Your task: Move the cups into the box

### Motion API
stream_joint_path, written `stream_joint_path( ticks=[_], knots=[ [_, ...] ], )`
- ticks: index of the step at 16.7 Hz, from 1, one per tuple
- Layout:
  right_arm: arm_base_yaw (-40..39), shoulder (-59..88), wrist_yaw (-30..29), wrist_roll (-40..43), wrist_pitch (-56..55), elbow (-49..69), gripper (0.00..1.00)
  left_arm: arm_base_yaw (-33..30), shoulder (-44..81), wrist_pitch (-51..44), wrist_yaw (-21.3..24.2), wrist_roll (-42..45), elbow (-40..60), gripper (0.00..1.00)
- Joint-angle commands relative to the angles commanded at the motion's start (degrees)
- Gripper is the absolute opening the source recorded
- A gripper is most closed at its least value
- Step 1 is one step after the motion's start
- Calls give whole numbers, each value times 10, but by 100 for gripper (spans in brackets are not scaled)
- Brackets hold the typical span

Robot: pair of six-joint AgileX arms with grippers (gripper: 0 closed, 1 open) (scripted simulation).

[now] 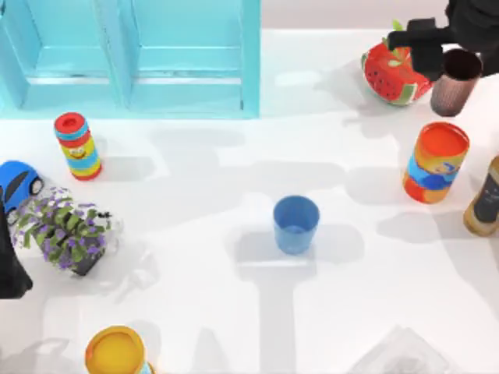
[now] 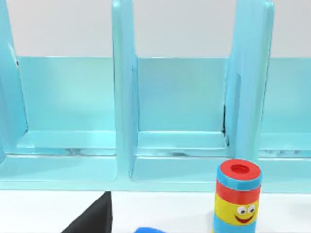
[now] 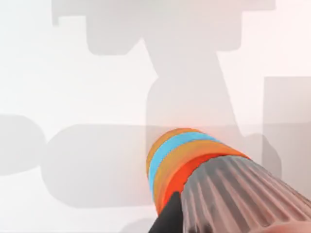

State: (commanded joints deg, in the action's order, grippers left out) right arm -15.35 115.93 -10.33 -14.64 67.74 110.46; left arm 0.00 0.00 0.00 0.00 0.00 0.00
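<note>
Up beside the watermelon toy [image 1: 392,74], the right gripper [image 1: 452,66] clasps the ribbed maroon cup [image 1: 455,82] off the table [image 1: 234,210], well apart from the blue cup [image 1: 295,224].

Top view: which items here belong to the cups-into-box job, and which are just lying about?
Job items:
- brown ribbed cup, held by the right gripper at the table's far right
- blue cup, upright mid-table
- turquoise box

Lying about:
- orange-and-blue can
- striped cylinder
- watermelon toy
- potted plant
- blue toy car
- yellow can
- brown bottle
</note>
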Motion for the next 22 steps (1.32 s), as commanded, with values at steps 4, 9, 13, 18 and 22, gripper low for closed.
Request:
stream_joint_path(
  ticks=[4,9,13,18,22],
  knots=[
    [173,-127,17,177,-4,-130,0,0,0,0,0,0,0,100],
    [383,-277,81,390,5,-289,0,0,0,0,0,0,0,100],
    [502,-365,145,499,17,-384,0,0,0,0,0,0,0,100],
    [548,-401,182,529,26,-425,0,0,0,0,0,0,0,100],
    [546,-399,180,527,23,-425,0,0,0,0,0,0,0,100]
  ],
)
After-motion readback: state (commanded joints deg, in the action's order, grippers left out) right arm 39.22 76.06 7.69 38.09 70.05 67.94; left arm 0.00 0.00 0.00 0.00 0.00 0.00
